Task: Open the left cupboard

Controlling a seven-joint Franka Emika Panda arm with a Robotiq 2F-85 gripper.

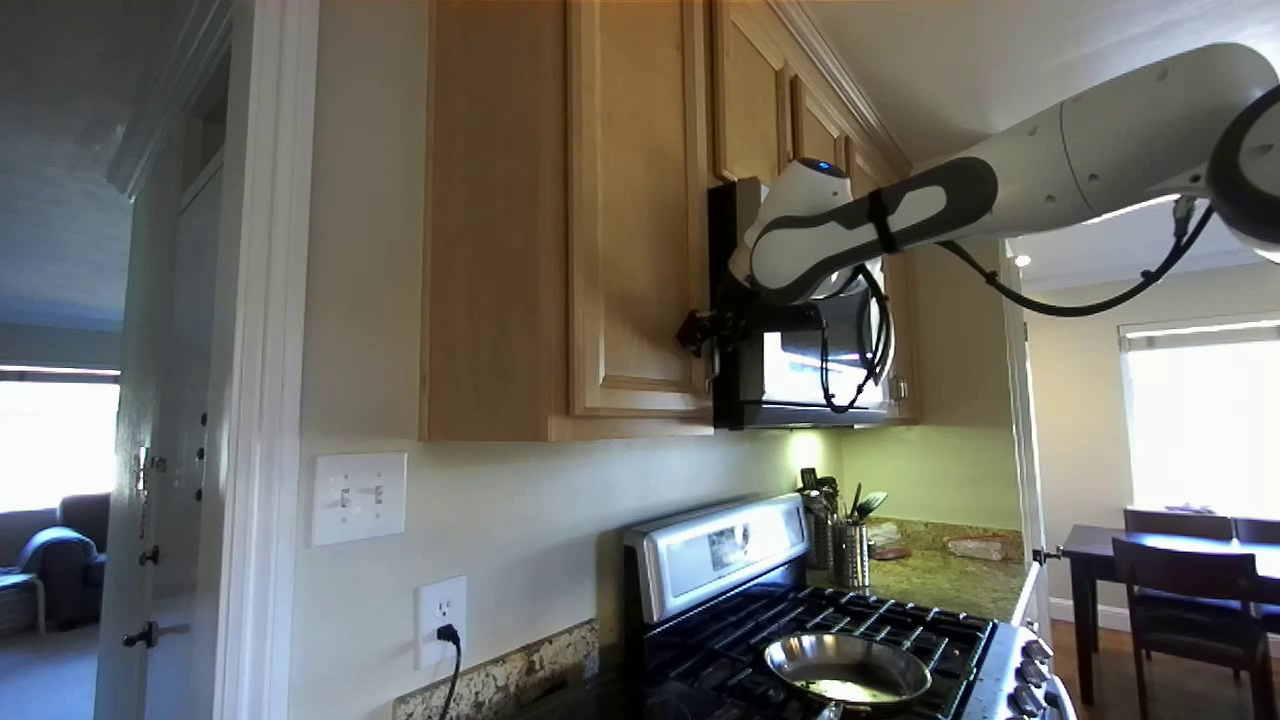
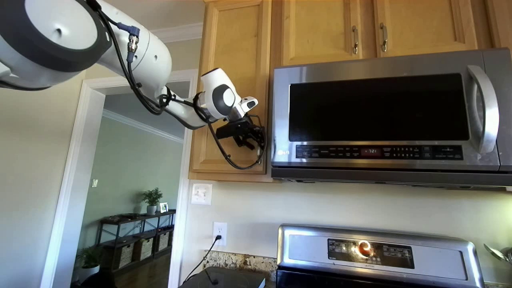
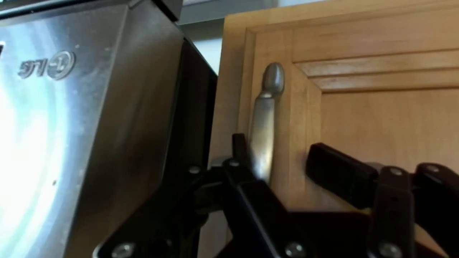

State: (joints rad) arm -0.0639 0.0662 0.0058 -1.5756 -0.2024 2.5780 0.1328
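Note:
The left cupboard is a tall light-oak cabinet with one long framed-panel door. Its door is shut in both exterior views [image 1: 640, 180] [image 2: 239, 52], and part of it fills the right of the wrist view [image 3: 387, 122]. A metal bar handle [image 3: 264, 122] runs near the door edge beside the microwave. My gripper [image 3: 276, 148] is open at the door. One finger is on the microwave side of the handle, and the other is over the door panel. The handle's near end is hidden behind the finger. In the exterior views my gripper [image 1: 695, 332] [image 2: 251, 138] is near the door's lower corner.
The steel microwave [image 2: 380, 156] stands close beside the door, and its side [image 3: 143, 107] is near my gripper. Shorter oak doors [image 2: 320, 32] are above it. Below are the stove [image 2: 304, 256] and a steel pan [image 1: 848, 668]. A cable hangs from my arm.

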